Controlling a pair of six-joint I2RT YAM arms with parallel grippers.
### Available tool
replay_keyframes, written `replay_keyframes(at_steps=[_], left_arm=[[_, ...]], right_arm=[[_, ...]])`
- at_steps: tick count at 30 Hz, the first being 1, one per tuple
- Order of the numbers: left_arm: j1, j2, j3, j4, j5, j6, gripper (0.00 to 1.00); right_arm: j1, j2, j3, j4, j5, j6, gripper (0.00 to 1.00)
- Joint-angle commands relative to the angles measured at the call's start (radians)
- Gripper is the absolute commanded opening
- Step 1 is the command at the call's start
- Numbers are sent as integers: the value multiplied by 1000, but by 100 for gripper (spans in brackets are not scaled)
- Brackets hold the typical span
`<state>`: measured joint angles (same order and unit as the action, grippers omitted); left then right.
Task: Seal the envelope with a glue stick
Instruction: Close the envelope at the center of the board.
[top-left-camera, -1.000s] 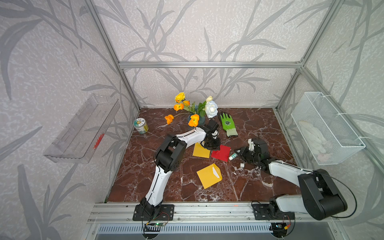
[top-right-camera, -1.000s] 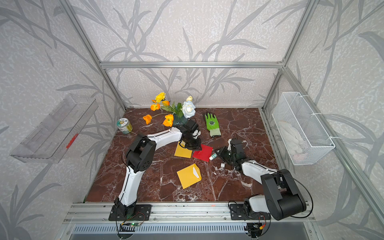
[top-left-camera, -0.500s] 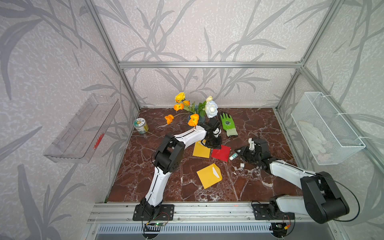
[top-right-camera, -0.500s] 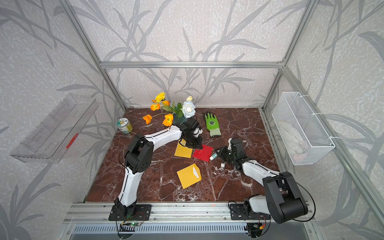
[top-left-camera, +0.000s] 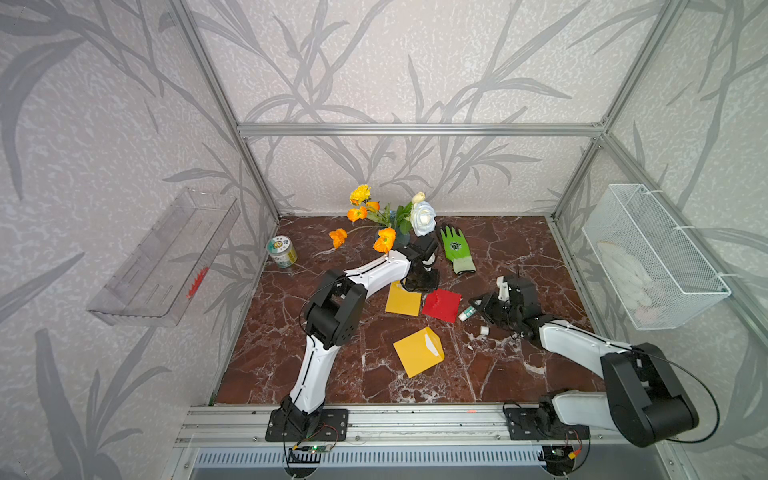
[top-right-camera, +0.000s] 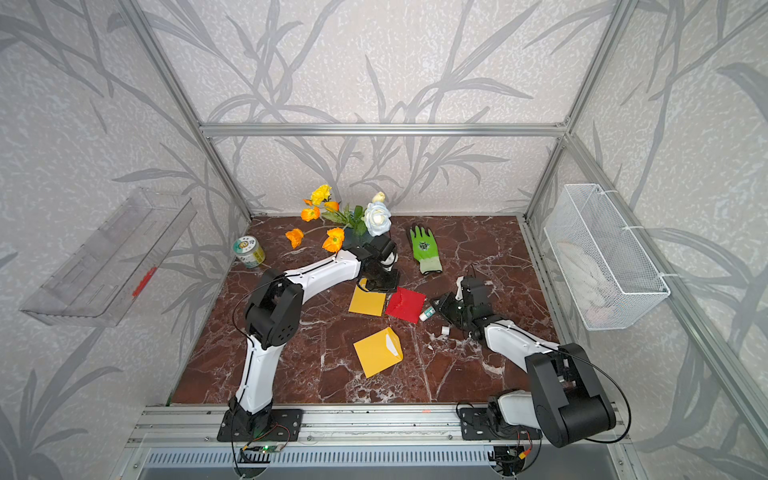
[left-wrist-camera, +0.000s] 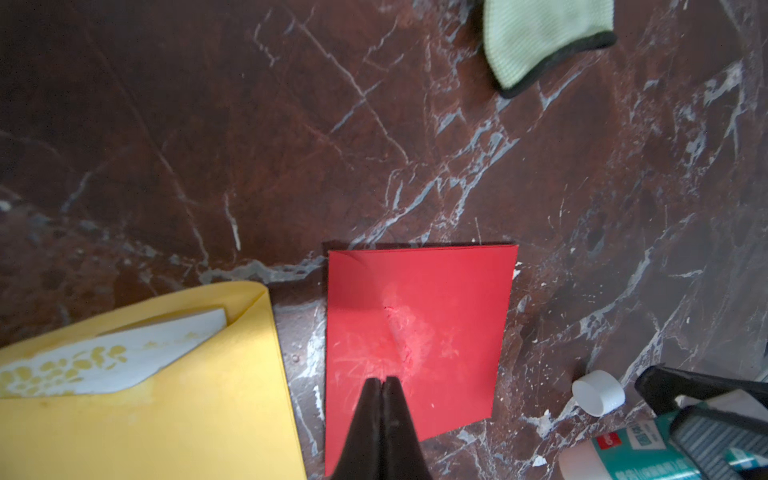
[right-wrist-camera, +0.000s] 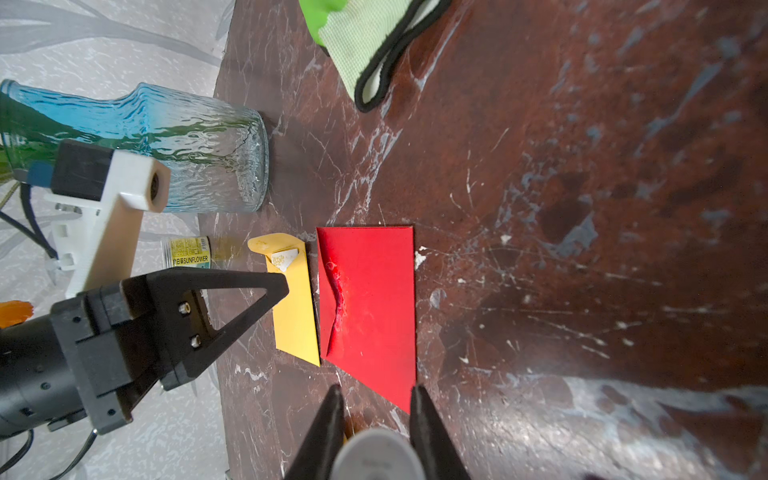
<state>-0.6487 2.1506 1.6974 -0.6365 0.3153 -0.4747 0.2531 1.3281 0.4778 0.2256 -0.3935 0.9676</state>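
Left gripper (left-wrist-camera: 381, 380) pinched closed on nothing, right gripper (right-wrist-camera: 376, 390) clamped around the glue stick (left-wrist-camera: 615, 455).
From the left we see a yellow envelope (top-left-camera: 402, 299), then the red envelope (top-left-camera: 441, 305) beneath the left gripper's tips, then the glue stick held just beside that envelope's right edge, its white cap (top-left-camera: 484, 330) lying loose nearby.

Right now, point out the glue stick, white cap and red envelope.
glue stick (left-wrist-camera: 623, 449): left wrist view, teal label.
white cap (left-wrist-camera: 598, 395): left wrist view, side.
red envelope (top-left-camera: 442, 306): in a top view, middle.
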Motion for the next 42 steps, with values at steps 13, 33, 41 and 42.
replay_keyframes(at_steps=[13, 33, 41, 42], left_arm=[[-13, 92, 1, 38, 18, -22, 0], [-32, 73, 75, -33, 92, 6, 3], [-30, 7, 99, -50, 90, 11, 10], [-30, 3, 96, -63, 81, 16, 10]], right_arm=[[-3, 22, 12, 15, -1, -8, 0], [-3, -26, 24, -11, -13, -4, 0], [-2, -91, 25, -58, -5, -18, 0], [-2, -95, 25, -62, -5, -19, 0]])
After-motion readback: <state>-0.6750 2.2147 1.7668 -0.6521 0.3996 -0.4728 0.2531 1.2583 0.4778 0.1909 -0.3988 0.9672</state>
